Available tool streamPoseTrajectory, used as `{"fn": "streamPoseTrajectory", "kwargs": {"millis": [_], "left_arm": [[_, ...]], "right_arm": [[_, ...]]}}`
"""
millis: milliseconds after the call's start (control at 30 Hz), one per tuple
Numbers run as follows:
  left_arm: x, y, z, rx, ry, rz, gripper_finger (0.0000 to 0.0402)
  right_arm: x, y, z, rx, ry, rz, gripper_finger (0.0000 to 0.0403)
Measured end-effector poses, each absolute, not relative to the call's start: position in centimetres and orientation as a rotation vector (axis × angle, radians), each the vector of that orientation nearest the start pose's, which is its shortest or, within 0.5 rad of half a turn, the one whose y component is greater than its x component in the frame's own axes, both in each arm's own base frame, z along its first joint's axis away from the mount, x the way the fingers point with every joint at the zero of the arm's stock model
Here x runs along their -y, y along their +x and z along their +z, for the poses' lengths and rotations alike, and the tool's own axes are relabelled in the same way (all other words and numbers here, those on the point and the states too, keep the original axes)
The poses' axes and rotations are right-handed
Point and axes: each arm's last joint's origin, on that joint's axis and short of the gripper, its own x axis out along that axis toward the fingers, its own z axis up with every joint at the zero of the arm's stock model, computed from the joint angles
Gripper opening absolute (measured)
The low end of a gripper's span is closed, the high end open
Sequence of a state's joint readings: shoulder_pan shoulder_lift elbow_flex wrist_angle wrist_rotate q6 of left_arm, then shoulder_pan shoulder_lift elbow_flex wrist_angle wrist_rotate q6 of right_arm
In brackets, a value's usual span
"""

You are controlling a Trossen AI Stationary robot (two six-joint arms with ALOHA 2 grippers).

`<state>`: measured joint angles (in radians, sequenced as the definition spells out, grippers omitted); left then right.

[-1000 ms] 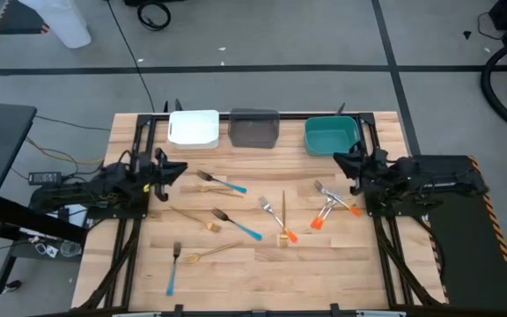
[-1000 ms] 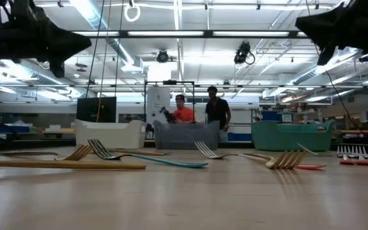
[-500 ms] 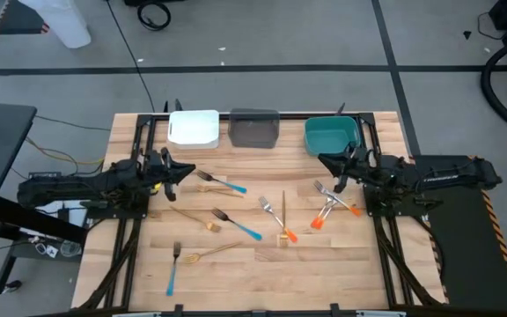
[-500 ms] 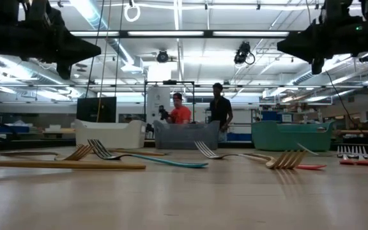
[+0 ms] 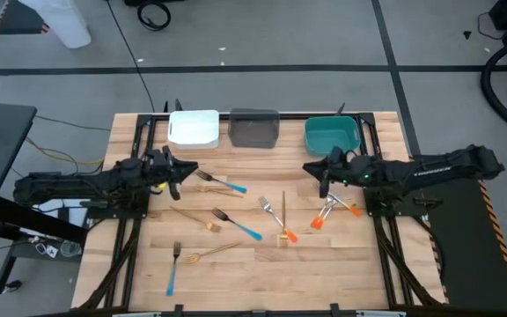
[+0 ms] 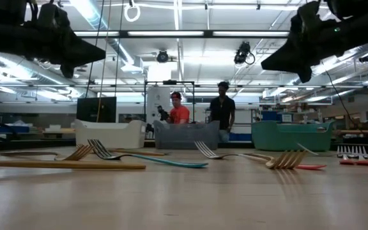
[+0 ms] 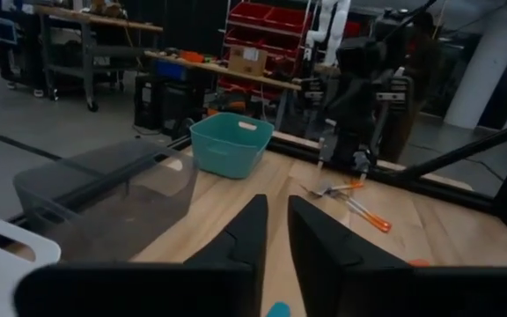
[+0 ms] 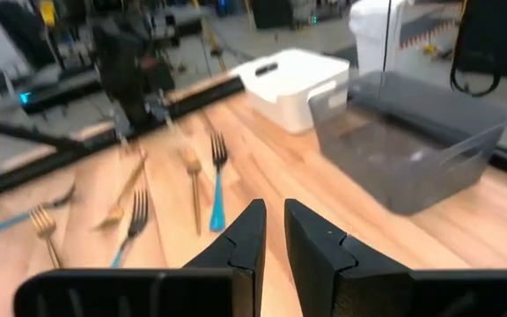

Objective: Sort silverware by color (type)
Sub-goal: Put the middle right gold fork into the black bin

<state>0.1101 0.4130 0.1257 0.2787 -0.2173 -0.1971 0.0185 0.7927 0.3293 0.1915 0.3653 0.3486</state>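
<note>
The silverware lies scattered on the wooden table (image 5: 341,264): blue-handled forks (image 5: 225,184) (image 5: 238,226) (image 5: 173,269), gold pieces (image 5: 189,216) (image 5: 211,253) (image 5: 283,205), and orange-handled forks (image 5: 334,204) (image 5: 278,220). My left gripper (image 5: 192,172) hovers level above the table's left part, near the far blue-handled fork. My right gripper (image 5: 309,169) hovers over the right part, just beyond the orange-handled forks, tipped slightly down. In the wrist views each gripper (image 7: 277,204) (image 8: 275,209) shows a narrow gap between its fingertips, with nothing in it. Both hang well above the tabletop in the low view (image 6: 98,51) (image 6: 267,62).
Three bins stand along the far edge: white (image 5: 194,129), grey (image 5: 253,129) and teal (image 5: 331,135). Black frame rails run along both sides of the table (image 5: 135,141) (image 5: 375,141). Two people stand in the room beyond the far edge (image 6: 179,115) (image 6: 222,112).
Both arms have stretched out from their sides toward the table's middle. My right gripper has travelled farther, toward the left above the orange-handled forks, and has tipped downward. My left gripper has shifted a little toward the right. The silverware has not moved.
</note>
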Motion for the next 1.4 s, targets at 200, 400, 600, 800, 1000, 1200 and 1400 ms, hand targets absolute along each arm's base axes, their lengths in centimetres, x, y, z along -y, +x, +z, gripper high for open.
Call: {"fn": "streamPoseTrajectory", "kwargs": {"millis": [200, 400, 600, 800, 1000, 1200, 1400], "left_arm": [[-2.0, 12.6, 19.5, 0.008, -0.193, 0.327, 0.0114], [-2.0, 12.6, 19.5, 0.007, -0.184, 0.32, 0.0125], [-2.0, 12.6, 19.5, 0.008, -0.184, 0.32, 0.0124], [-2.0, 12.6, 19.6, 0.009, -0.184, 0.319, 0.0123], [-2.0, 12.6, 19.6, 0.017, -0.188, 0.318, 0.0123], [-2.0, 12.7, 19.8, 0.031, -0.19, 0.317, 0.0123], [-2.0, 12.7, 19.8, 0.026, -0.174, 0.317, 0.0123]], "right_arm": [[0.4, 19.5, 21.0, -0.362, 0.302, -0.394, 0.0057], [0.0, 21.4, 20.8, -0.514, 0.291, -0.345, 0.0057], [-0.3, 22.6, 20.0, -0.662, 0.264, -0.347, 0.0058], [-0.3, 23.1, 19.9, -0.842, 0.275, -0.402, 0.0075], [-0.4, 23.5, 19.2, -0.989, 0.318, -0.434, 0.0096], [-0.8, 25.8, 18.6, -1.076, 0.251, -0.319, 0.0099], [-2.0, 28.8, 18.3, -1.176, 0.045, -0.135, 0.0097]]}}
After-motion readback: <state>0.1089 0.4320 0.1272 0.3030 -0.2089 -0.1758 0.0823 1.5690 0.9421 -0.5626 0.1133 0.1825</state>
